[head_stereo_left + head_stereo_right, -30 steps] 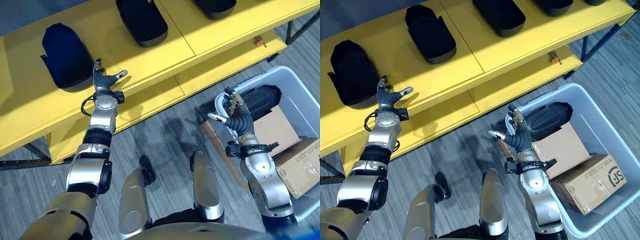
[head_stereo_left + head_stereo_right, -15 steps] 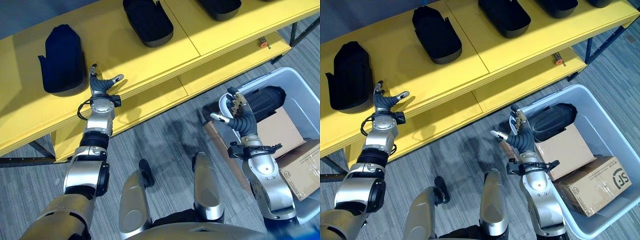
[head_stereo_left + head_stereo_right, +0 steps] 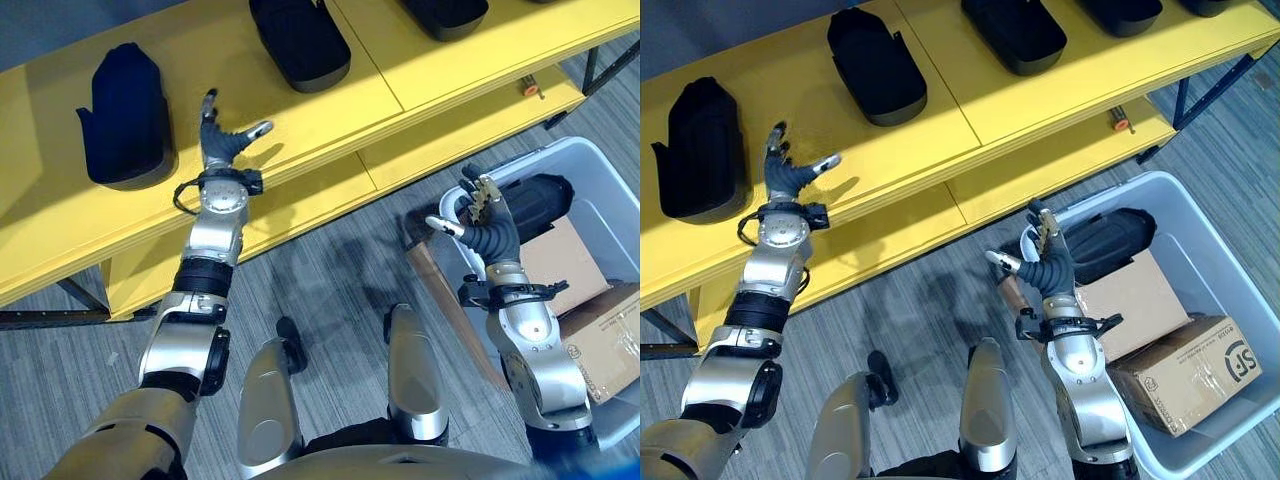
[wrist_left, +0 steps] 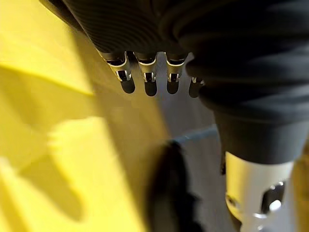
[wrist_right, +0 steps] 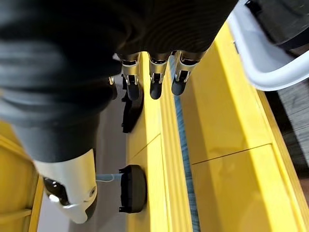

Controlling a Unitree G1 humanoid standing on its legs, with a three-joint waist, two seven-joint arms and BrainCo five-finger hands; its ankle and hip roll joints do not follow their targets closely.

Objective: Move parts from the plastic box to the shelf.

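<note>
Right hand: right hand [image 3: 1045, 262] poised at the near rim of the plastic box, fingers loosely spread and empty, seemingly placed to reach for the part just beyond.
Plastic box: pale grey plastic box [image 3: 1200, 250] on the floor, smooth walls with rounded corners; it holds two brown cardboard cartons [image 3: 1180, 372] and one part.
Part in box: black part [image 3: 1102, 240], a rounded matte shell, lies against the box's far corner, just past the right hand's fingertips and not yet gripped.
Left hand: left hand [image 3: 225, 145] open with fingers splayed over the front edge of the shelf, holding nothing; probably free after a placement, though that is a guess.
Shelf: yellow shelf [image 3: 330, 110], flat painted boards on a dark frame, with a lower tier beneath.
Parts on shelf: several black parts [image 3: 125, 100] sit spaced along the top tier, tub-shaped with dull surfaces.
</note>
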